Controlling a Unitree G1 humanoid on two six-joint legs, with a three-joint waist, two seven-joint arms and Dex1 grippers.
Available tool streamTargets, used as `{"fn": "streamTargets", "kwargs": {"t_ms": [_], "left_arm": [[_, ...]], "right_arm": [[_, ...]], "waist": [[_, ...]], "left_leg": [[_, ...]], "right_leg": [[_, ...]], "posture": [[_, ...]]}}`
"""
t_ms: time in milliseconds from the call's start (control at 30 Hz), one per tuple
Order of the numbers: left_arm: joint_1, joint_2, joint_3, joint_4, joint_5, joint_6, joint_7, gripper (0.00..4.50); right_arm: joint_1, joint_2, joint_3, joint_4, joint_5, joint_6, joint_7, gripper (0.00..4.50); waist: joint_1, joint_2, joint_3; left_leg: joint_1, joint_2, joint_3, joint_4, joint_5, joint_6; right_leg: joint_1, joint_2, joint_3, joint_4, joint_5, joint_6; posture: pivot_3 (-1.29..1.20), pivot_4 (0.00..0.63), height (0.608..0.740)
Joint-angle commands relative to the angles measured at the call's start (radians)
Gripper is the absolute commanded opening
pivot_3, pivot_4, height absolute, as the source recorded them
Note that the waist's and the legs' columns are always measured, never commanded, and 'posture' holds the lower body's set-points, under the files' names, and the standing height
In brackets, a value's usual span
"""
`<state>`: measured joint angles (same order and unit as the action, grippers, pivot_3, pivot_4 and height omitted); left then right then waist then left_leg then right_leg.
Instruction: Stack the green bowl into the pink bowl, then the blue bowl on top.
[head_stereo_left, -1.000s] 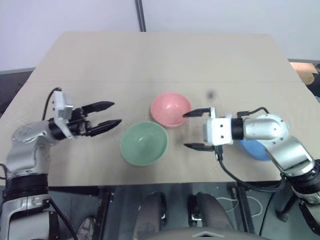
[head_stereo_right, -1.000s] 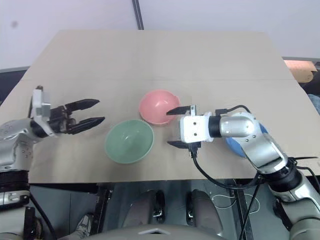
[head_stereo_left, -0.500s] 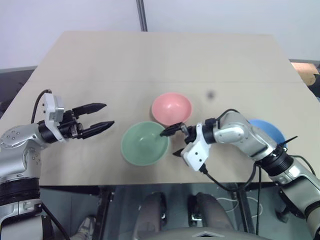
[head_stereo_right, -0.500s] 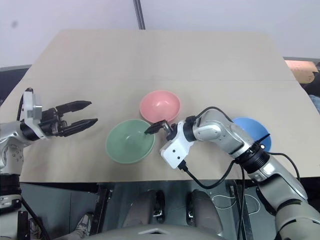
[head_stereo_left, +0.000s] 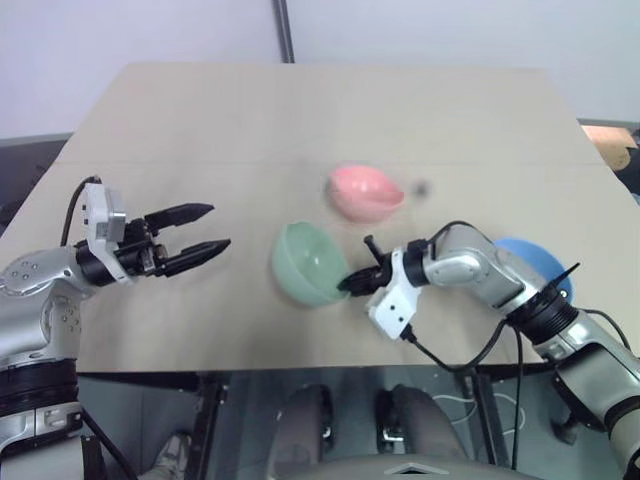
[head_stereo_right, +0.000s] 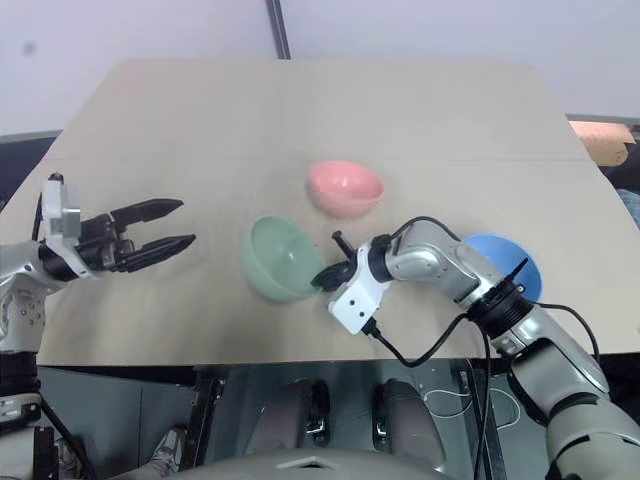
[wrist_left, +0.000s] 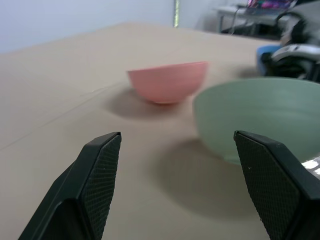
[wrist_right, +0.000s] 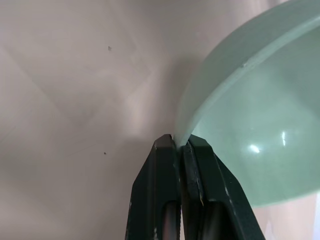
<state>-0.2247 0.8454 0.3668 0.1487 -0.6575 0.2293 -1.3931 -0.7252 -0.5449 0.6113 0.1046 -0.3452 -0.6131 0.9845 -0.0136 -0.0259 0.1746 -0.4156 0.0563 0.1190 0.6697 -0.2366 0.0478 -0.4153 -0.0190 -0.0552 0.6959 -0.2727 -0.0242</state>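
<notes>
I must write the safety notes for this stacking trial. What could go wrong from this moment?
1. The right gripper pinches only the thin rim of the green bowl, which hangs tilted; it may slip or swing out.
2. The pink bowl sits loose on the table; a push from the green bowl could slide it away.

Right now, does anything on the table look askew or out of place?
Yes. The green bowl is tipped up on its side, opening facing the right gripper, which is shut on its rim. The pink bowl also looks tilted. The blue bowl looks level.
</notes>
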Motion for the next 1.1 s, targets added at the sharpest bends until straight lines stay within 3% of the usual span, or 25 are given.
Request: {"fn": "streamTargets", "kwargs": {"t_ms": [33,200,433,567,867,900,1000,1100], "left_arm": [[0.010,0.036,0.033,-0.050,-0.063,0.038,-0.071,3.82],[-0.006,0.040,0.035,-0.027,-0.079,0.058,-0.105,3.82],[-0.004,0.022,0.032,-0.016,-0.066,0.062,-0.104,3.82],[-0.006,0.004,0.035,-0.023,-0.060,0.055,-0.082,3.82],[0.043,-0.007,0.062,-0.075,-0.069,0.049,-0.047,3.82],[0.047,-0.007,0.064,-0.078,-0.068,0.046,-0.043,3.82],[0.063,-0.009,0.071,-0.091,-0.071,0.043,-0.034,3.82],[0.079,-0.012,0.078,-0.107,-0.075,0.043,-0.024,3.82]], "right_arm": [[-0.020,-0.046,-0.060,-0.102,0.115,0.006,0.059,0.12],[-0.004,-0.084,-0.088,-0.198,0.197,0.083,0.115,0.12],[-0.026,-0.080,-0.180,-0.297,0.326,0.359,0.141,0.12],[-0.119,-0.066,-0.223,-0.094,0.291,0.425,0.122,0.12],[-0.218,-0.086,-0.232,0.216,0.261,0.349,0.179,0.12],[-0.224,-0.084,-0.229,0.231,0.262,0.343,0.194,0.63],[-0.236,-0.071,-0.221,0.251,0.261,0.334,0.219,1.59],[-0.242,-0.059,-0.228,0.245,0.256,0.329,0.213,2.98]], "waist": [[0.000,0.000,0.000],[0.000,0.000,0.000],[0.000,0.000,0.000],[-0.002,0.000,0.000],[-0.002,0.001,0.000],[-0.002,0.001,0.000],[-0.006,0.001,0.000],[-0.005,0.001,0.000]], "left_leg": [[0.000,0.000,0.000,0.000,0.000,0.000],[0.001,0.000,0.000,0.000,0.000,0.000],[0.000,0.000,0.000,0.000,0.000,0.000],[0.000,0.000,0.000,0.000,0.000,0.000],[-0.001,0.000,0.001,0.000,0.000,0.000],[-0.001,0.000,0.001,-0.001,0.000,0.000],[-0.001,0.000,0.001,-0.001,0.000,0.000],[0.000,0.000,0.001,-0.001,0.000,0.000]], "right_leg": [[0.000,0.000,0.000,0.000,0.000,0.000],[0.000,0.000,0.000,0.000,0.000,0.000],[0.000,0.000,0.000,0.000,0.000,0.000],[0.000,0.000,0.000,0.000,0.000,0.000],[-0.001,0.000,0.000,-0.001,0.000,-0.001],[-0.001,0.000,0.001,-0.001,0.000,-0.001],[-0.001,0.000,0.001,0.000,0.000,-0.001],[-0.001,0.000,0.001,0.000,0.000,0.000]], "posture": [[0.00,0.150,0.740],[0.00,0.150,0.740],[0.00,0.150,0.740],[0.00,0.150,0.740],[0.00,0.150,0.740],[0.00,0.150,0.740],[0.00,0.150,0.740],[0.00,0.150,0.740]]}}
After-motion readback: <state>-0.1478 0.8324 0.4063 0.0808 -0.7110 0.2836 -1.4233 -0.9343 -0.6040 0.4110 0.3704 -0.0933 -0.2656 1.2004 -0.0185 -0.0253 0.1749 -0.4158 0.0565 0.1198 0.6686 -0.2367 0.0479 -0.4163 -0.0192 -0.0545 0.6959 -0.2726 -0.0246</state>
